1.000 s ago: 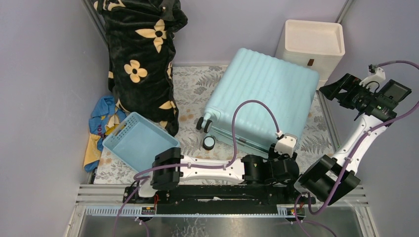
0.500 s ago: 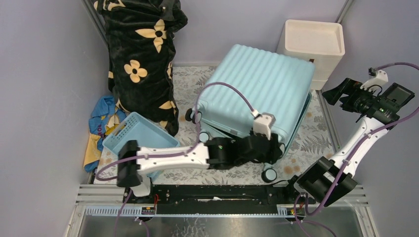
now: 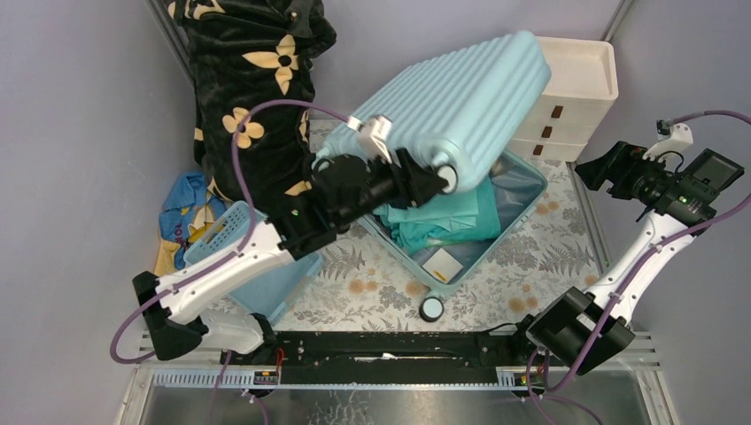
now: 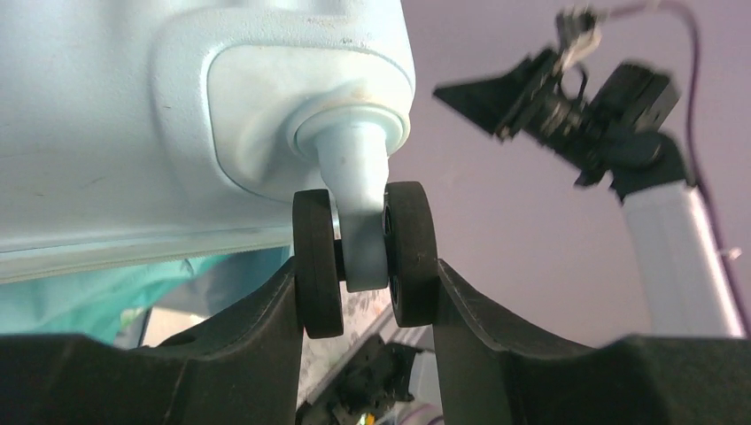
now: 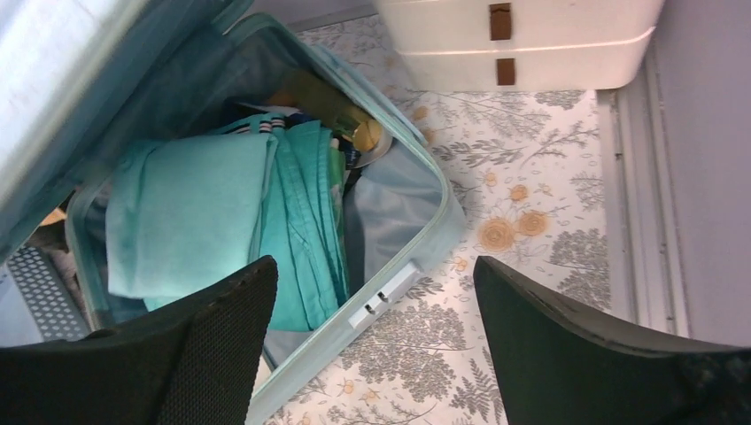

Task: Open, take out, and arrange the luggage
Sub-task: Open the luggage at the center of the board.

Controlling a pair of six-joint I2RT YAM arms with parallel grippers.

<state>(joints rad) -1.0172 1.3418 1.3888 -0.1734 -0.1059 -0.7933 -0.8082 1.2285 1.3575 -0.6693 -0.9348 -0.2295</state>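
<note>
Lifting lid (image 3: 460, 93) hides much of the luggage (image 5: 390, 288) interior; teal clothes (image 3: 434, 217) peek out. Left gripper (image 4: 365, 266) clamps a caster (image 4: 319, 261); right gripper (image 5: 372, 266) wide, empty. Lid higher than before.

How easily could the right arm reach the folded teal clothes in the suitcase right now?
Probably yes: the left fingers grip a wheel and hold the lid up, so the teal clothes lie uncovered. The open right fingers face them, nothing between.

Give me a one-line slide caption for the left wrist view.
Left gripper clamped on a twin caster wheel of the luggage, its shell raised above teal clothes.
</note>
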